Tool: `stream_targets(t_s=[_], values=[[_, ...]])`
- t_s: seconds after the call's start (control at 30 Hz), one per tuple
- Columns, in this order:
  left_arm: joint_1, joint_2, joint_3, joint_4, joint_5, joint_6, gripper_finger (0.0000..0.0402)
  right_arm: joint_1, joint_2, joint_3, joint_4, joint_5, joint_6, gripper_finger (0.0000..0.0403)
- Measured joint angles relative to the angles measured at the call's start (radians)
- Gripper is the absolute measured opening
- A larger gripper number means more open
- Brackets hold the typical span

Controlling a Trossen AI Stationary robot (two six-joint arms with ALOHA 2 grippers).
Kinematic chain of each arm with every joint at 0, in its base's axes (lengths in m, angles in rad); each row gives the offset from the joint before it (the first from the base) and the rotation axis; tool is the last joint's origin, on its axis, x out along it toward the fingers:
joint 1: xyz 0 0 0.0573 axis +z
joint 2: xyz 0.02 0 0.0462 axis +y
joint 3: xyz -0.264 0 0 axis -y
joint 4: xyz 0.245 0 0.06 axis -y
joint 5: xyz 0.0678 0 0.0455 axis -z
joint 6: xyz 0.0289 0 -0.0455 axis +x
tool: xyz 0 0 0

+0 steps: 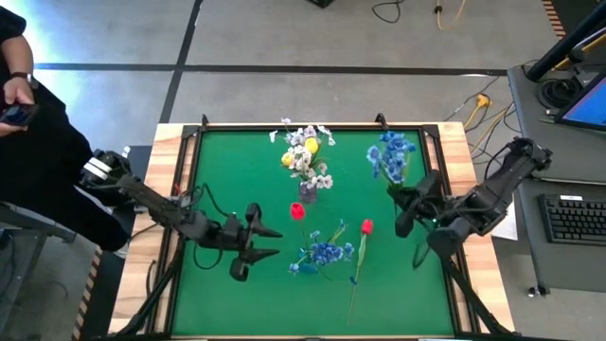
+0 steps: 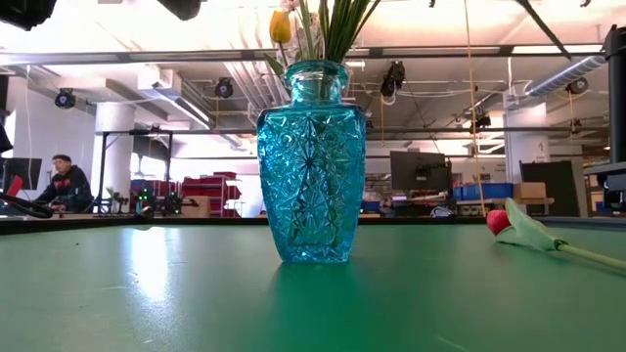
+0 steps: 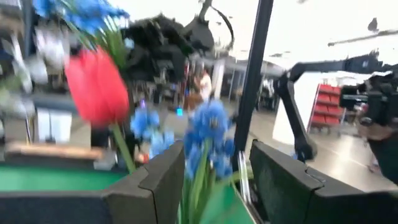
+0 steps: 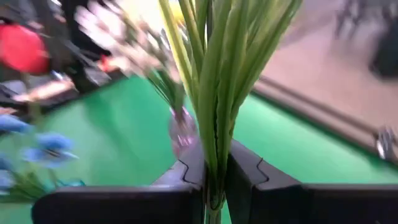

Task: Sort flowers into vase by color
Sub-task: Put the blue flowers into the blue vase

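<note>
A glass vase [image 1: 308,193] stands mid-table with yellow tulips and white sprays [image 1: 305,156] in it; a nearer, blue glass vase shows in the low view [image 2: 311,161]. One red tulip lies on the green mat; another and a blue bunch [image 1: 324,254] stand in the blue vase. My left gripper [image 1: 273,242] is open, level, just left of that blue bunch [image 3: 208,134]. My right gripper [image 1: 409,201] is shut on a second blue bunch [image 1: 391,156] at the right. My right gripper pinches the blue bunch's green stems [image 4: 214,163] between its two fingers, several stems together, low on the stems. The fingers lie across the stems. The bunch is clear of the mat, and its blooms [image 1: 391,156] lean toward the table's far edge.
The mat has a raised black frame [image 1: 170,142]. A person with a phone [image 1: 19,104] sits past the table's left side. A keyboard [image 1: 573,218] and a screen stand past the right side. Bare mat lies at the near left [image 1: 218,303].
</note>
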Motion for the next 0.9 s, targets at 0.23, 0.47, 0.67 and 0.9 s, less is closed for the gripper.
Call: stream_targets(t_s=[0.23, 0.47, 0.67, 0.9], values=[[0.021, 0.000, 0.057, 0.123, -0.025, 0.194, 0.0171, 0.023, 0.002, 0.002, 0.532, 0.041, -0.653, 0.0027], [0.048, 0.035, 0.260, -0.080, -0.024, 0.312, 0.0171, -0.017, 0.060, -0.002, 1.189, -0.484, -1.261, 0.0027], [0.050, 0.107, 0.434, -0.225, -0.016, 0.386, 0.0195, -0.023, 0.150, 0.048, 1.351, -0.602, -1.440, 0.0027], [0.076, 0.227, 0.680, -0.497, -0.015, 0.424, 0.0239, -0.055, 0.278, 0.142, 1.338, -0.603, -1.489, 0.0027]])
